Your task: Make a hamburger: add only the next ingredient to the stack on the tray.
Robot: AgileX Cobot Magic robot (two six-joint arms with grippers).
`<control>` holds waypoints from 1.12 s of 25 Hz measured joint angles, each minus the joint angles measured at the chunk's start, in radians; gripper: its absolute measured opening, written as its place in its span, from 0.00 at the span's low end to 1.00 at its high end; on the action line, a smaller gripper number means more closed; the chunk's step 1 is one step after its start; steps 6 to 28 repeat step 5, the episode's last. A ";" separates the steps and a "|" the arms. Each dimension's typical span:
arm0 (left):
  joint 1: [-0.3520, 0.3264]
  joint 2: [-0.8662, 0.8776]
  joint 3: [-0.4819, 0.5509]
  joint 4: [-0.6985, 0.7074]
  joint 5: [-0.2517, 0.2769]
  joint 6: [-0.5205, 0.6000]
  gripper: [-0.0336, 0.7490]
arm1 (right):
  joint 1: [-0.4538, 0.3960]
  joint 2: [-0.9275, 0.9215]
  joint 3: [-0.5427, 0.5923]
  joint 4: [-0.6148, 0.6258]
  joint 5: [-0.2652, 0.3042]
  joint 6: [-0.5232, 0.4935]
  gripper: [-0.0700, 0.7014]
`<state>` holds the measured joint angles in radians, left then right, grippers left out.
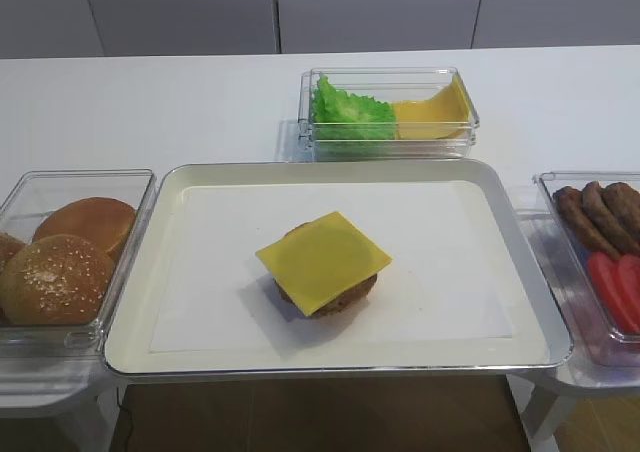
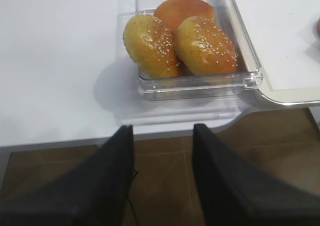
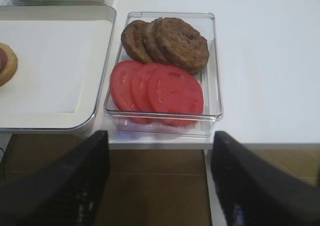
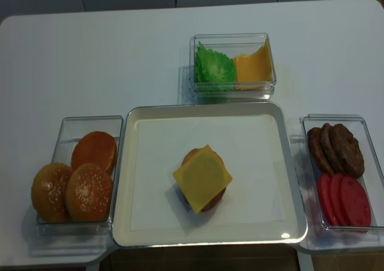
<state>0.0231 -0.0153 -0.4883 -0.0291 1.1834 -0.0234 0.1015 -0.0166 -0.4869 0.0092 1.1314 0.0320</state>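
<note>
A square yellow cheese slice point(image 1: 323, 260) lies flat on top of the stack point(image 1: 340, 300), whose brown patty and tan bun half peek out under it. The stack sits mid-tray on the white paper of the silver tray point(image 1: 330, 167). Neither gripper shows in the two high views. In the right wrist view my right gripper point(image 3: 159, 138) hangs open and empty over the floor, in front of the table edge by the tomato bin. My left gripper point(image 2: 162, 128) is likewise open and empty, just off the table's front edge near the bun bin.
A clear bin of seeded buns point(image 1: 70, 257) stands left of the tray. Behind the tray, a bin point(image 1: 390, 112) holds green lettuce and more cheese. On the right, a bin point(image 1: 600, 242) holds brown patties and tomato slices point(image 3: 157, 88).
</note>
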 joint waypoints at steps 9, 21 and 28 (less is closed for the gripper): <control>0.000 0.000 0.000 0.000 0.000 0.000 0.42 | 0.000 0.000 0.000 0.000 -0.002 -0.002 0.74; 0.000 0.000 0.000 0.000 0.000 0.000 0.42 | 0.000 0.000 0.000 0.000 -0.002 -0.002 0.74; 0.000 0.000 0.000 0.000 0.000 0.000 0.42 | 0.000 0.000 0.000 0.000 -0.002 -0.002 0.74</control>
